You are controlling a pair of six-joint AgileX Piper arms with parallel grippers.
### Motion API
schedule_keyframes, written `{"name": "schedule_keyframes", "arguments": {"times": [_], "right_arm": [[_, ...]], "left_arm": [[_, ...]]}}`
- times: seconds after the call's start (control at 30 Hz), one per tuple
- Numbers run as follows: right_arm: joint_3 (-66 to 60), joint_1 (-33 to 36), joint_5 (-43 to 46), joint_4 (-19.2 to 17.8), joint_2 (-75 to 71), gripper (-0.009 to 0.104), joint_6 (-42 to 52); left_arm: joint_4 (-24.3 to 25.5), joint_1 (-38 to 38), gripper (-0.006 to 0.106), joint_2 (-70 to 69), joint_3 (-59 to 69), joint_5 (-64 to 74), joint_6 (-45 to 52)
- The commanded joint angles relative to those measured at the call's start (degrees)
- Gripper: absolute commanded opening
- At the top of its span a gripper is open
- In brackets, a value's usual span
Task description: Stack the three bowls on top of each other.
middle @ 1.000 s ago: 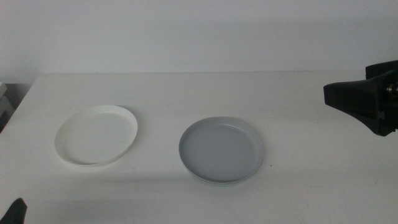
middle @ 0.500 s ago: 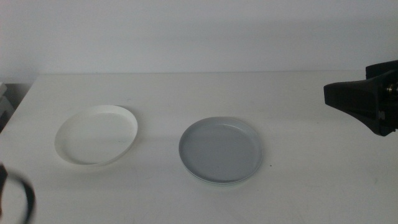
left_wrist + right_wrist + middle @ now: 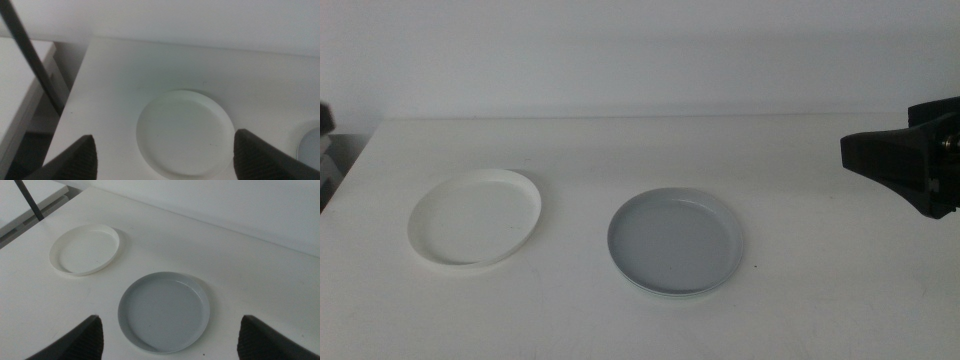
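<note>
The white bowl (image 3: 476, 217) lies on the left of the table and also shows in the left wrist view (image 3: 185, 132) and the right wrist view (image 3: 86, 248). The grey bowl (image 3: 675, 241) lies in the middle, also in the right wrist view (image 3: 164, 310). A thin pale greenish edge (image 3: 660, 292) shows under its near rim, likely the mint green bowl. My left gripper (image 3: 164, 136) is open, up and to the left of the white bowl, outside the middle view. My right gripper (image 3: 900, 165) waits open at the right edge, its jaws wide (image 3: 170, 319).
The table's left edge (image 3: 75, 95) drops to a lower white surface (image 3: 20, 100). A dark rod (image 3: 27, 55) stands there, also seen in the right wrist view (image 3: 28, 200). A white wall runs behind the table.
The left gripper showed at the middle view's bottom left corner, rose, and has now left that corner. A dark bit now shows at the upper left edge. Bowls and right arm are unmoved.
</note>
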State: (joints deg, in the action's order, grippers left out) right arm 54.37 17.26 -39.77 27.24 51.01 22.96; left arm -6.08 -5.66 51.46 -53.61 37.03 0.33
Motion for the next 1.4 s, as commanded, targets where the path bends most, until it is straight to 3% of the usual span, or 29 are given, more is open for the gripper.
{"name": "schedule_keyframes", "arguments": {"times": [0.0, 0.2, 0.9, 1.17, 1.37], "right_arm": [[1.55, -0.34, 3.40, 0.74, -0.50, 0.079, 0.60], [1.55, -0.34, 3.40, 0.74, -0.50, 0.079, 0.60], [1.55, -0.34, 3.40, 0.67, -0.50, 0.079, 0.60], [1.55, -0.34, 3.40, 0.67, -0.50, 0.079, 0.60], [1.55, -0.34, 3.40, 0.67, -0.50, 0.079, 0.60]], "left_arm": [[-1.11, 0.01, 0.105, 5.23, -6.34, -0.32, -0.33], [-1.11, 0.01, 0.105, 16.53, -15.29, 6.30, -0.33], [-1.38, -0.08, 0.105, 53.12, -26.55, 5.45, 0.14], [-1.58, -0.08, 0.104, 60.29, -27.97, 3.74, 0.64], [-1.58, -0.08, 0.087, 62.68, -27.97, 1.96, 1.01]]}}
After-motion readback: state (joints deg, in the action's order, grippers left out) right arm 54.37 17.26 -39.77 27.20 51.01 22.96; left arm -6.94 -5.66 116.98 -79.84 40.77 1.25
